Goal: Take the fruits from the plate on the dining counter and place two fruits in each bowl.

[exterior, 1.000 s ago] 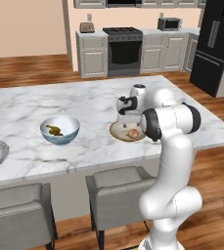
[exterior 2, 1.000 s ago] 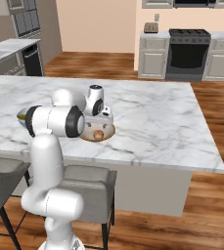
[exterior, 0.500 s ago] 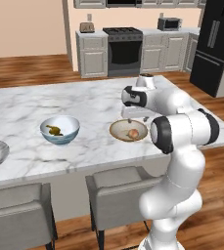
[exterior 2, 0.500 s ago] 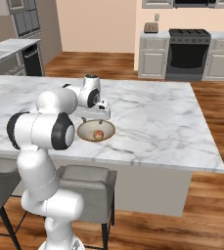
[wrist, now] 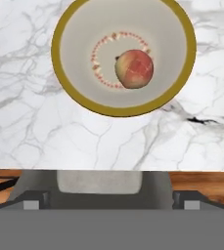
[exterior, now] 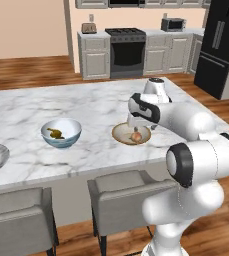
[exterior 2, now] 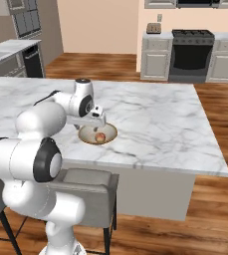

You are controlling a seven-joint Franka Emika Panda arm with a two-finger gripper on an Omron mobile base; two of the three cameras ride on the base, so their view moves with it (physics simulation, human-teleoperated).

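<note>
A pinkish-red peach (wrist: 134, 69) sits alone inside the shallow tan bowl (wrist: 74, 85) on the white marble dining counter (exterior: 86, 107). The gripper (exterior: 138, 121) hovers just above it, jaws wide apart and empty. To the left, the blue-white bowl (exterior: 61, 132) holds fruit.

Arm bent forward over the dining counter (exterior: 86, 107), hand pointing down – gripper (exterior: 137, 123) suspended just above the tan bowl (exterior: 131, 134), jaws spread wide, nothing between them
</note>
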